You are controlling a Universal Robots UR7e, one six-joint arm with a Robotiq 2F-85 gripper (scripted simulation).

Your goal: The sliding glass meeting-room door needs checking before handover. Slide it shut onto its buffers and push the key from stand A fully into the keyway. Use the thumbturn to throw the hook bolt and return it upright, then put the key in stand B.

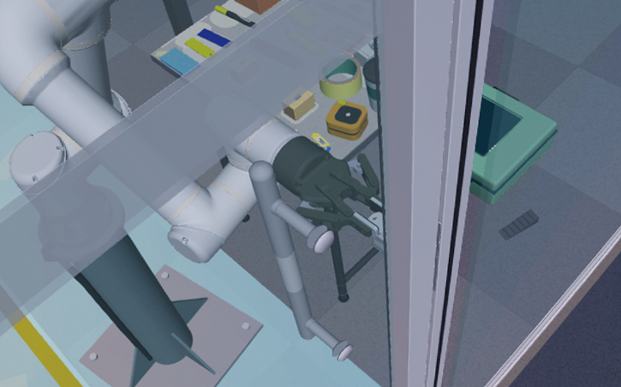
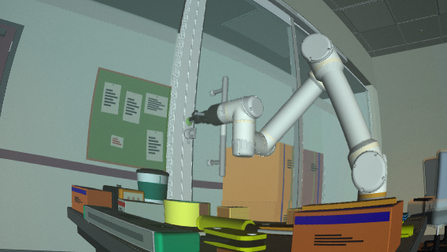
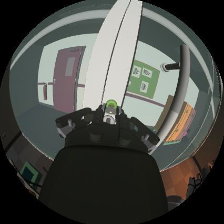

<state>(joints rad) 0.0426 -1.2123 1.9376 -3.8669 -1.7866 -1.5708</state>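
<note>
The key point(image 3: 110, 116), with a pale bow, sits in the keyway ringed in green point(image 3: 111, 103) on the door's lock stile, and I grip its bow in my gripper point(image 3: 109, 115). The sliding glass door point(image 1: 418, 185) stands shut against the frame. My gripper point(image 1: 369, 203) reaches level at the stile point(image 2: 185, 118), just past the long pull handle point(image 1: 280, 239). Below the keyway a thumbturn point(image 2: 190, 133) sticks out of the stile. The key's blade is hidden in the lock. The stands are hidden behind my gripper and the door stile.
The pull handle point(image 2: 223, 126) stands close beside my wrist. A table point(image 1: 257, 63) behind the glass carries a tape roll point(image 1: 342, 78), a cup, boxes and coloured cards. A green bin point(image 1: 510, 140) sits on the floor beyond the door.
</note>
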